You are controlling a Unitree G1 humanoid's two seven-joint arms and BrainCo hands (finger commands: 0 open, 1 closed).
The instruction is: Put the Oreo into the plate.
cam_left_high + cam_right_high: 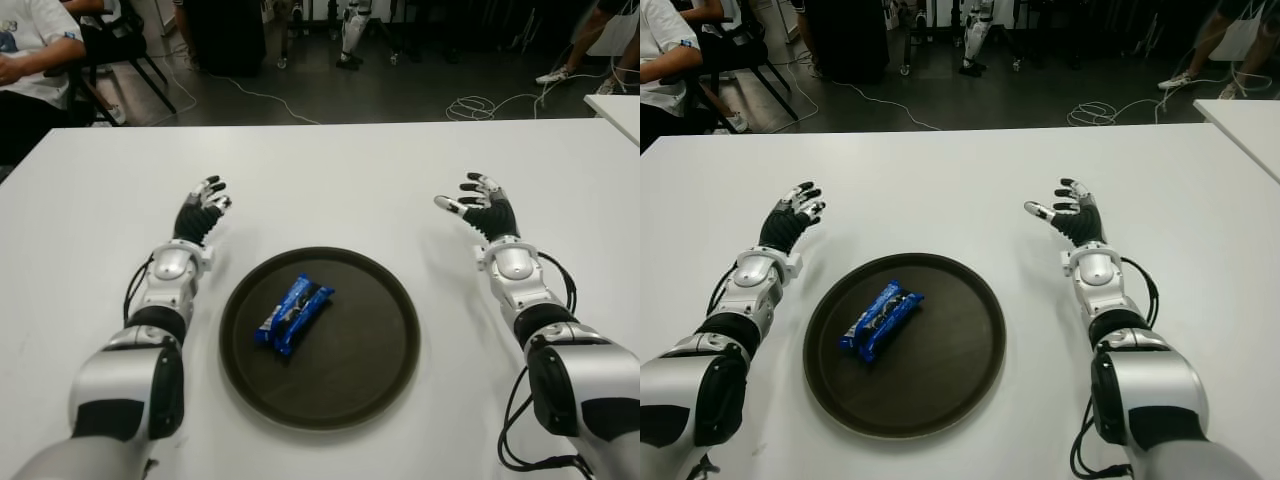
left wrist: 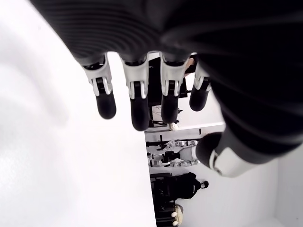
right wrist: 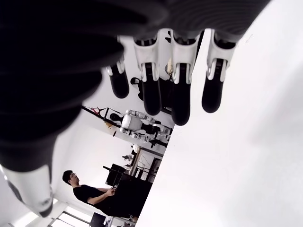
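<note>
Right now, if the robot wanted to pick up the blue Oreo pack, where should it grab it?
Probably across the narrow middle of the Oreo pack, coming from above. It lies flat and slanted on the plate, long and slim, so fingers fit over its long sides. Both the left robot hand and right robot hand are open.

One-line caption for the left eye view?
Oreo lies in the plate; left hand and right hand flank it, open.
</note>
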